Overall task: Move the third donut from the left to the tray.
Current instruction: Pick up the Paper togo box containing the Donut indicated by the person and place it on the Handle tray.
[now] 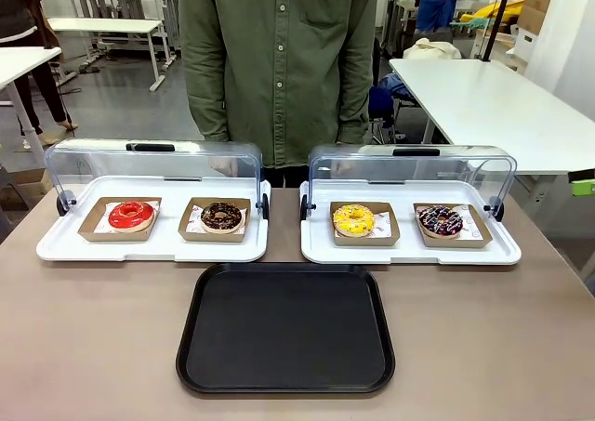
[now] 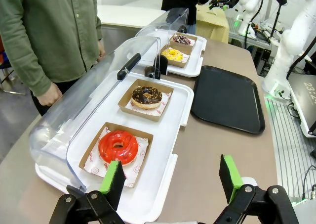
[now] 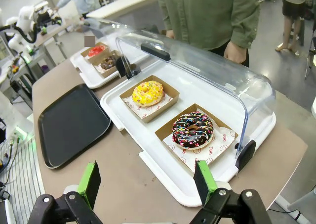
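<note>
Zero progress yet, I judge: the third donut (image 1: 353,219) lies untouched on its cardboard (image 1: 386,237), just beyond the far right corner of the tray (image 1: 284,328). My left fingers (image 2: 112,178) and right fingers (image 3: 203,178) stand wide apart, holding nothing. Next, the right fingers must reach under the raised lid (image 1: 414,165) and close gently on the ring.

- The clear lid (image 1: 414,168) stands rolled back behind the third donut (image 1: 353,219), leaving it open from above and from the near side.
- A sprinkled chocolate donut (image 1: 440,220) sits just beside it.
- The tray (image 1: 284,333) lies bare; a person (image 1: 279,59) lines the far edge.
</note>
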Robot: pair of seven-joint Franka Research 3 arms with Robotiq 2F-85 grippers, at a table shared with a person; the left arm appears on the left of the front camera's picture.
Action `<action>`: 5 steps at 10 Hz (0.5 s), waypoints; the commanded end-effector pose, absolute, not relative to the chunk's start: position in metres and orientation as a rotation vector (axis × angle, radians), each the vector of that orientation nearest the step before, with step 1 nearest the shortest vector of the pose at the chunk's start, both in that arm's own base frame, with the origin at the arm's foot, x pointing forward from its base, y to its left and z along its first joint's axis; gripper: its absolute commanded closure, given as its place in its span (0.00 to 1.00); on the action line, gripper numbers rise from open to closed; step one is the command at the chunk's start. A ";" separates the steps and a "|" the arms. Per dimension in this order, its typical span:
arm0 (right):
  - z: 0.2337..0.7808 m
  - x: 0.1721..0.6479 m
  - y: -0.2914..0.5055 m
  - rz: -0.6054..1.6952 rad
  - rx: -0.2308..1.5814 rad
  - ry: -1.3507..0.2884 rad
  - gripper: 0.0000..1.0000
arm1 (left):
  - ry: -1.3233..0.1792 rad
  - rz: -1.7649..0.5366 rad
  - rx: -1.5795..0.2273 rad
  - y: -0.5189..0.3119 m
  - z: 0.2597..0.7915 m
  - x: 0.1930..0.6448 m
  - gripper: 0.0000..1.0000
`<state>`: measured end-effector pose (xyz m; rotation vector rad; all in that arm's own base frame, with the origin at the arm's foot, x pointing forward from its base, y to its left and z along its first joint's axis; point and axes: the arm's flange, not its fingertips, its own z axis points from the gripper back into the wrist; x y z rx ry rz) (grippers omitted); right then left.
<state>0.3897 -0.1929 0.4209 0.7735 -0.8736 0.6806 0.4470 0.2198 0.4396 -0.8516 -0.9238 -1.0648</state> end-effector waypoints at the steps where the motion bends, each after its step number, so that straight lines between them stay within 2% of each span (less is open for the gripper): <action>1: 0.422 0.390 -0.192 0.680 0.782 -0.893 0.00 | -0.918 -1.069 -0.849 0.220 0.442 0.447 0.00; 5: 0.422 0.390 -0.192 0.680 0.782 -0.893 0.00 | -0.918 -1.069 -0.849 0.220 0.442 0.447 0.00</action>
